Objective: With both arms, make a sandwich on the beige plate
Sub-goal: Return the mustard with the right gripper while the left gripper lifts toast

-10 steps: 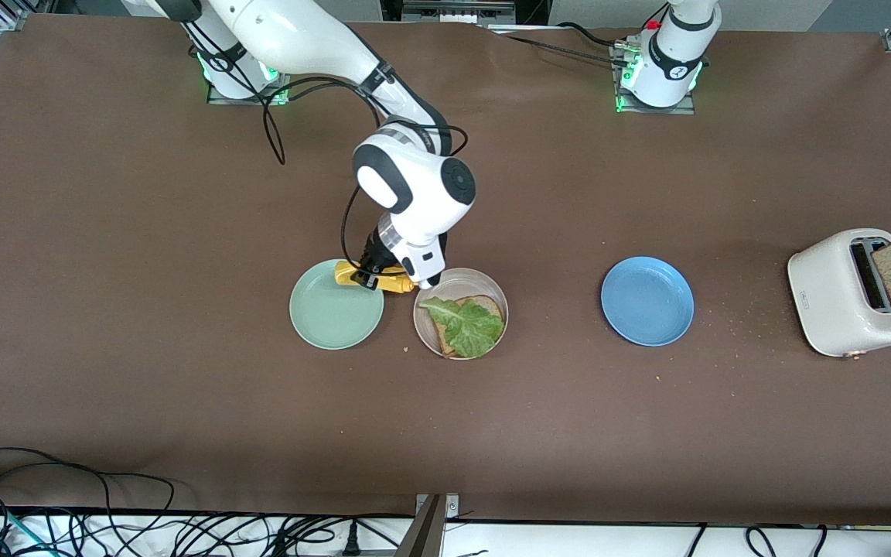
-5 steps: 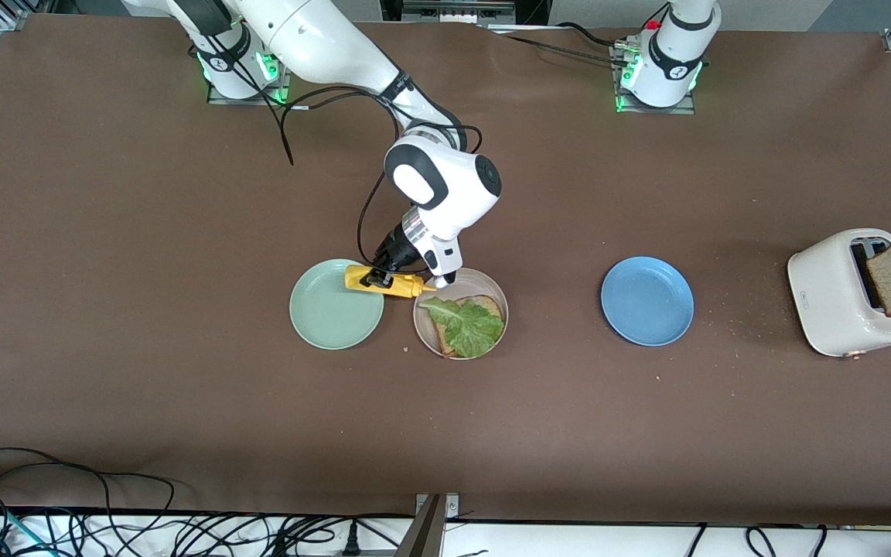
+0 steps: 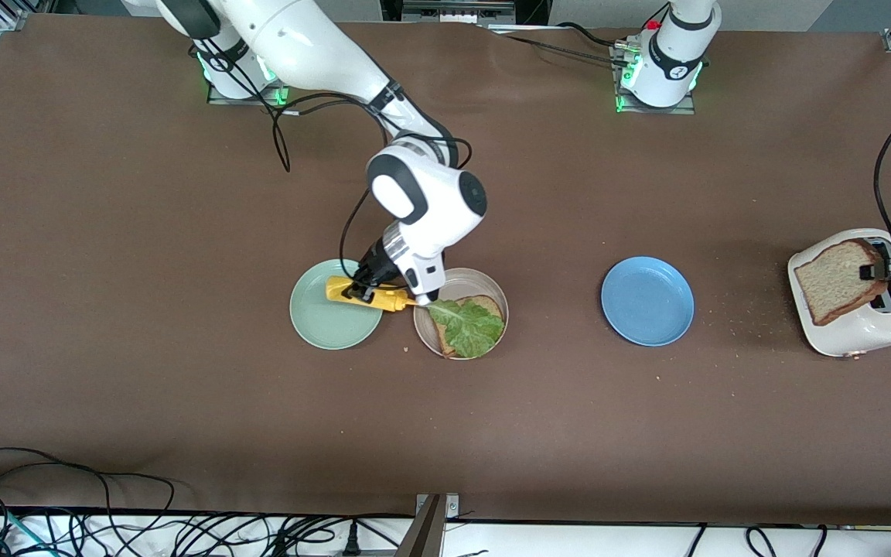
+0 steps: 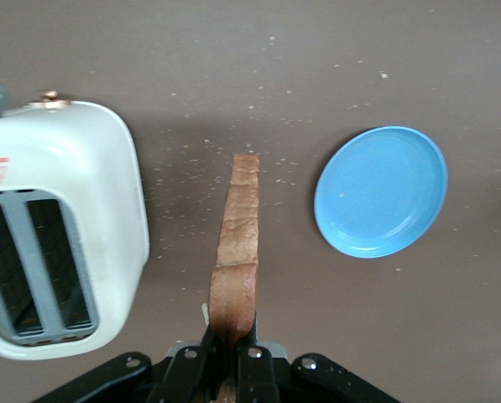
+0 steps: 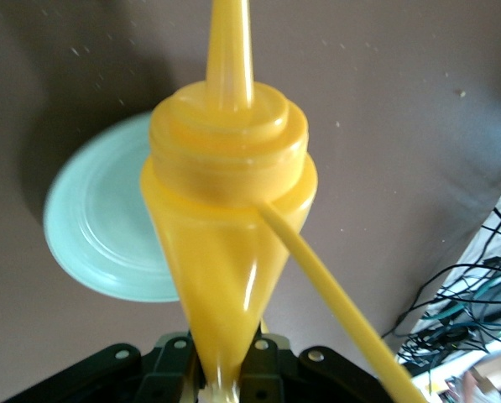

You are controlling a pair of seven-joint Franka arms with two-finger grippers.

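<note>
A brown table seen from above, with two white robot arms based along its top edge.

The right gripper hangs over the gap between a mint plate and the beige plate, which lie side by side mid-table. Its jaws pinch a yellow squeeze bottle, held almost level with the nozzle pointing at the beige plate. That angle suggests it is set to squirt sauce on the filling.

On the beige plate lies one bread slice with a crinkly lettuce leaf on top: the sandwich is half built and lacks its top slice.

The left gripper is at the left arm's end of the table, over a white toaster. Its jaws pinch a second slice by one edge. The left wrist view shows this slice edge-on, upright, clear of the toaster and its slots. Gripping it by the edge probably leaves the face free to be laid flat on the lettuce.

A blue plate sits bare between the toaster and the beige plate. Crumbs dot the table near the toaster.
</note>
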